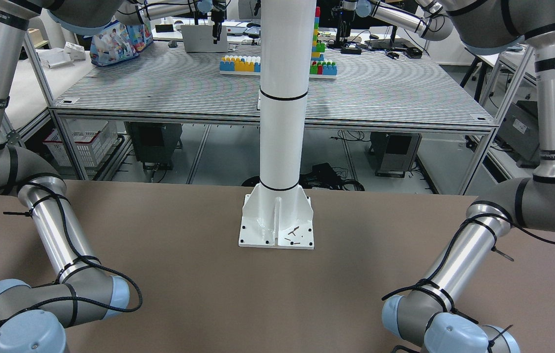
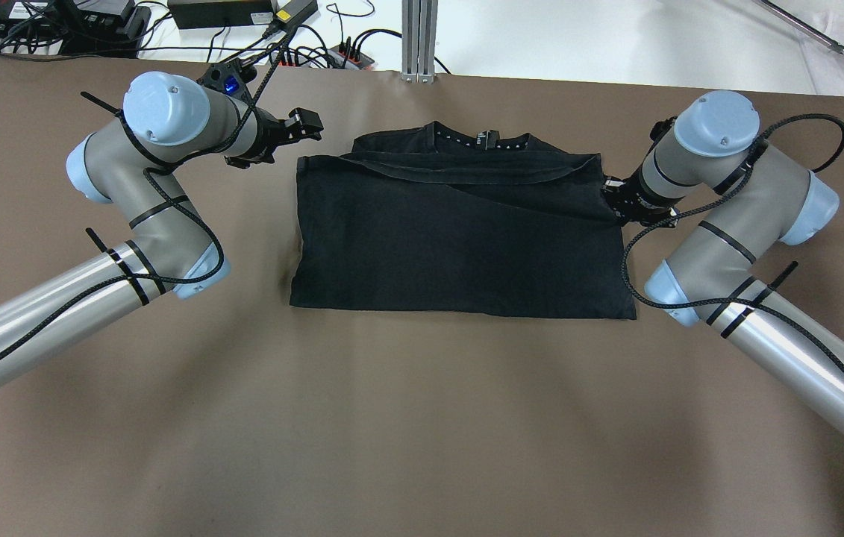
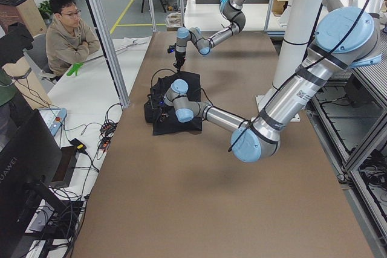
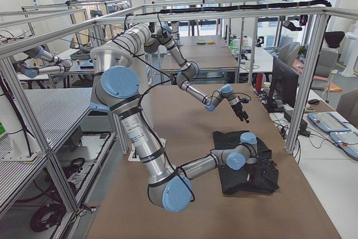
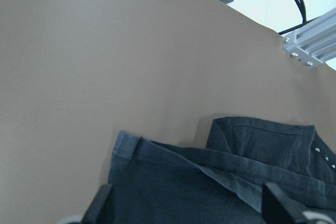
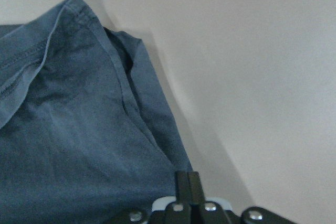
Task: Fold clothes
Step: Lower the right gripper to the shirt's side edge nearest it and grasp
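Observation:
The clothes are one black garment lying flat on the brown table, with its top folded down into a slanting flap and the dotted collar trim at the far edge. My left gripper hovers by the garment's far left corner. In the left wrist view its fingers stand wide apart over the garment, so it is open and holds nothing. My right gripper sits low at the garment's right edge. The right wrist view shows its fingertips pressed together right where the cloth edge ends.
Cables and power bricks and an aluminium post lie past the table's far edge. The white column base stands at the robot's side. A person sits at a side desk. Bare table stretches in front of the garment.

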